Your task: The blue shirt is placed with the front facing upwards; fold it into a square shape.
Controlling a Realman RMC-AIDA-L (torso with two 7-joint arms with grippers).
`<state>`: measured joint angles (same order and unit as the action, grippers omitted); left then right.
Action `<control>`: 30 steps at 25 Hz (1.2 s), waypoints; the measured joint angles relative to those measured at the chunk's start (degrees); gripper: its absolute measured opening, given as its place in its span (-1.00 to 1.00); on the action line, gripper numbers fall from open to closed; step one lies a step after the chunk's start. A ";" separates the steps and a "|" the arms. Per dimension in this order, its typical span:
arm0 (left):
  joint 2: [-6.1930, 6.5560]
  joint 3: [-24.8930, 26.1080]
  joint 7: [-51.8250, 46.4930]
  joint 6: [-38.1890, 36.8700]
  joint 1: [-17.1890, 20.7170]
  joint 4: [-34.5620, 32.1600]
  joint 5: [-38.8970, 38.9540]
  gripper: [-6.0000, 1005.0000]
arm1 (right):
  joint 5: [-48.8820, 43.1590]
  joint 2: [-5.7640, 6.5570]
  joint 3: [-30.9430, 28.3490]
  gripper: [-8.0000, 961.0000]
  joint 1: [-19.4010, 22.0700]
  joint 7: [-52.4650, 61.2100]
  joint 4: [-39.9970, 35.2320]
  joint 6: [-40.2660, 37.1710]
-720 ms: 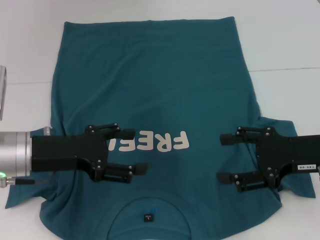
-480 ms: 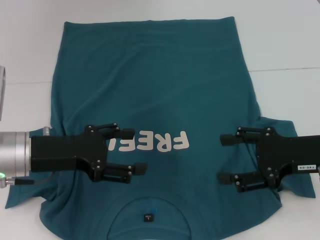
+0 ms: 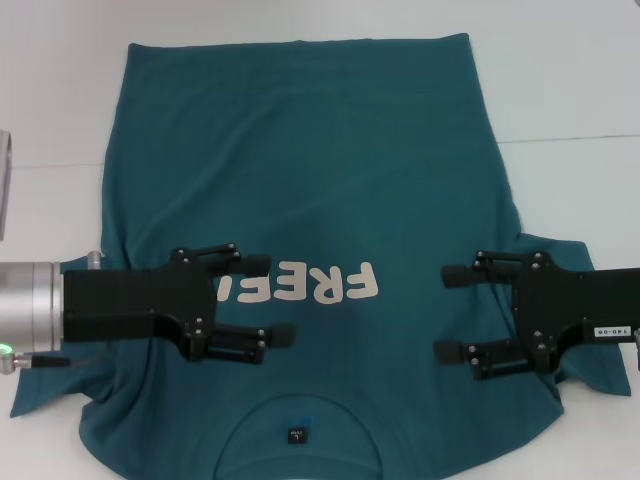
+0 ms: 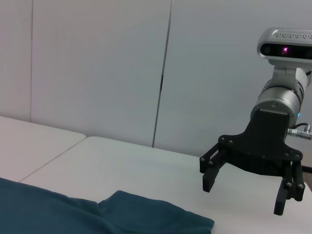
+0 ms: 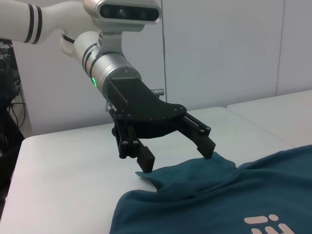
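Hardly anything has shifted since a moment ago: the right gripper (image 3: 458,314) has crept a touch lower over the cloth, while the left gripper (image 3: 262,301) sits just where it did. Both have their fingers spread wide and hold nothing.

The blue shirt (image 3: 310,170) lies flat and face up on the white table (image 3: 570,90), hem at the far edge, collar nearest the robot, with its neck label (image 3: 296,434) showing inside the neckline. The white letters (image 3: 320,285) run across the chest, partly covered by the left gripper.

From where I stand, the two grippers look mirrored on purpose: each hangs over the chest near a shoulder, fingers pointing inward toward the middle. The right wrist view shows the left gripper's fingers (image 5: 145,161) held in the air, well above the cloth and, as far as I can tell, not pinching it. The left wrist view shows the right gripper (image 4: 246,187) clear above the right sleeve (image 4: 156,214).

I'd guess the fold hasn't begun, and they are lining up to take the sleeves or shoulders together.
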<state>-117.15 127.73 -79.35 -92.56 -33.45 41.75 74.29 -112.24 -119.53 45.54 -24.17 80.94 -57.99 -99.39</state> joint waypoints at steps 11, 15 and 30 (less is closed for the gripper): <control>-0.71 0.50 1.01 1.12 0.36 0.00 0.34 0.87 | 0.33 -0.11 -3.58 0.92 -0.45 4.59 0.39 6.35; -1.18 1.51 1.58 1.24 0.45 0.00 0.32 0.86 | 0.11 0.04 -4.50 0.92 -0.74 10.90 -0.20 11.07; -2.04 1.73 2.08 1.33 1.07 -0.02 -0.09 0.86 | -15.91 2.03 -4.49 0.91 -3.48 45.74 -18.74 9.48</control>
<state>-119.18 129.46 -77.27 -91.23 -32.38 41.74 74.19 -128.15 -117.50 41.05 -27.65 126.69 -76.73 -89.91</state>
